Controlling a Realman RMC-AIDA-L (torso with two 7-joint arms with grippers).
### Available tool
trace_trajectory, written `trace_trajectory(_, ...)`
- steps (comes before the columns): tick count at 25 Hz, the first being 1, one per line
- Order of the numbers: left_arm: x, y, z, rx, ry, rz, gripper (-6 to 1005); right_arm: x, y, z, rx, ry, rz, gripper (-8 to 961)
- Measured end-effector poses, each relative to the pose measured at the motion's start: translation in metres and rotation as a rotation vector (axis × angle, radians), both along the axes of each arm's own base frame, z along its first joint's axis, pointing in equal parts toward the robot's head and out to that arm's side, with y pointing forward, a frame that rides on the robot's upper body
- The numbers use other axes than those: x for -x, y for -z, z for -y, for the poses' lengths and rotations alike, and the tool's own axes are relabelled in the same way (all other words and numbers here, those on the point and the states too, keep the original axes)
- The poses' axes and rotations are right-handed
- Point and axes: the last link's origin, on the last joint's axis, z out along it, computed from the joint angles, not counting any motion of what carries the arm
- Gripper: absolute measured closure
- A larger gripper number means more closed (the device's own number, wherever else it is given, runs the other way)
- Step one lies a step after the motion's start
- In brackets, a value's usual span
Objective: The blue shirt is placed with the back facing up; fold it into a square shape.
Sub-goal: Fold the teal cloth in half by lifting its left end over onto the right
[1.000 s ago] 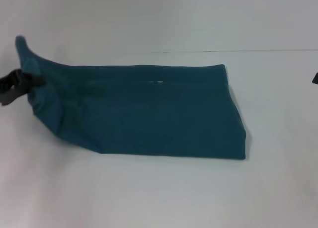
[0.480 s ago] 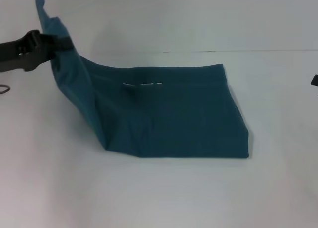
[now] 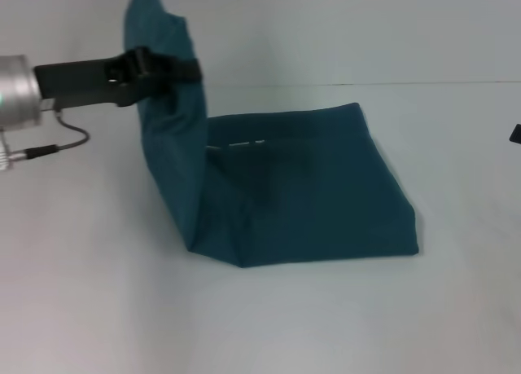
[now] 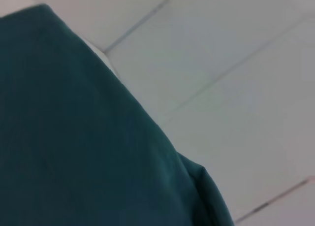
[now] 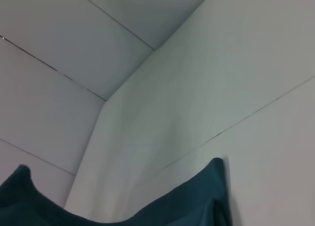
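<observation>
From your right wrist camera you see only the blue shirt (image 5: 197, 201) along the lower edge, one corner standing up near the middle and another peak at the far side. Behind it, pale panels (image 5: 162, 88) meet along thin dark seams.

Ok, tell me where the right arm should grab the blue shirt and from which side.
Probably the near right corner of the blue shirt, approached from the right, pinching the stacked edge. That end lies flat on the table and is free, while the left gripper holds the left end raised.
</observation>
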Motion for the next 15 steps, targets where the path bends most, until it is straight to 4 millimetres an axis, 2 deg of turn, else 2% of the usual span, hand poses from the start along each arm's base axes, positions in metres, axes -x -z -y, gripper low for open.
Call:
trace_trajectory(8,-0.040,0.044,-0.006,0.051,0.114,-0.049,971,-0.001,0.001,0.002,0.003,0.002,-0.003,250)
trace_trajectory(15,-0.066,0.069,-0.014,0.049,0.160,-0.106,970,0.000,0.003,0.002,0.005,0.002,-0.005,251)
